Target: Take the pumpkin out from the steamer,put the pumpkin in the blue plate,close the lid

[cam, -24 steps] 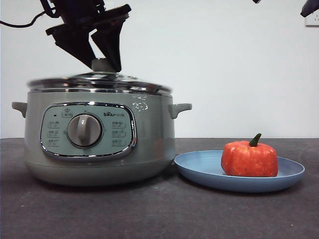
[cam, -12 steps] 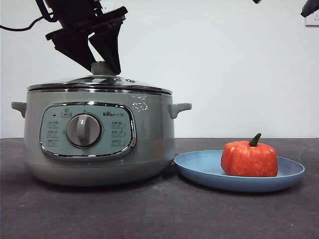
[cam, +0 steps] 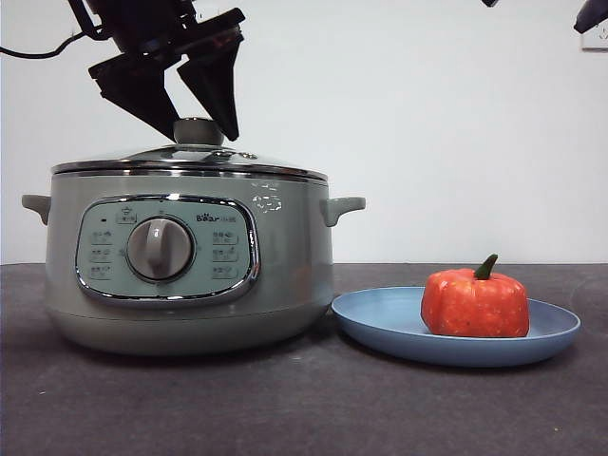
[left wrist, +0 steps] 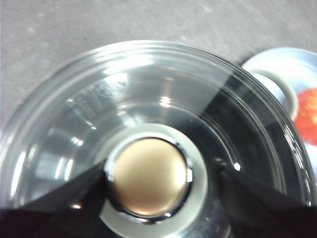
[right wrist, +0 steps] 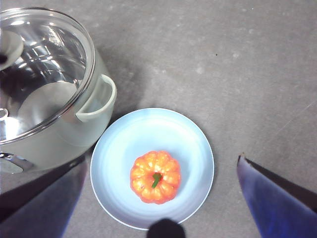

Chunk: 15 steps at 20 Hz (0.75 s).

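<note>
The sage-green steamer (cam: 190, 285) stands on the left with the glass lid (cam: 190, 157) seated on its rim. My left gripper (cam: 201, 131) hangs right over the lid's knob (left wrist: 148, 176), open, one jaw on each side of it; in the left wrist view one jaw seems to touch the knob and the other stands apart. To the right of the pot, the orange pumpkin (cam: 475, 304) sits upright in the blue plate (cam: 380, 323). My right gripper (right wrist: 162, 159) hovers high above the plate (right wrist: 148, 131) and pumpkin (right wrist: 155, 177), open and holding nothing.
The steamer's side handle (right wrist: 99, 99) reaches toward the plate's edge with a small gap between them. A wall socket (cam: 597, 38) sits at the top right. Dark grey tabletop (cam: 304, 408) runs in front of both things.
The lid has settled still on the pot. My left gripper's jaws have spread apart and let go of the knob. Pumpkin, plate and right arm have not moved.
</note>
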Each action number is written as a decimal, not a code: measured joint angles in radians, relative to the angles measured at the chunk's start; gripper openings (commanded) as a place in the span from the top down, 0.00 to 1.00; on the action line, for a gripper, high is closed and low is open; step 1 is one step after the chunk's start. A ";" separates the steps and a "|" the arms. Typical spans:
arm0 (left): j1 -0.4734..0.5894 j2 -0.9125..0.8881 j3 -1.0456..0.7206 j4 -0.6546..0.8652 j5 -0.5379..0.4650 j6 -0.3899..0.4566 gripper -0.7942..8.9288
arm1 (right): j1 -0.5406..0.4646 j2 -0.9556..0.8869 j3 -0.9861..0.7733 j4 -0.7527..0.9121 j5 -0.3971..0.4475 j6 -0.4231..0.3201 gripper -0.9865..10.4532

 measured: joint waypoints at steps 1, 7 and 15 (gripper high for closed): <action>0.000 -0.001 0.000 -0.003 0.001 0.000 0.53 | 0.000 0.000 0.000 -0.001 0.000 0.000 0.47; -0.003 -0.172 0.000 -0.079 0.002 -0.002 0.59 | 0.000 -0.002 0.000 -0.002 -0.002 0.000 0.57; -0.005 -0.470 -0.012 -0.158 0.002 -0.003 0.93 | 0.035 -0.144 -0.046 0.091 -0.048 0.009 0.93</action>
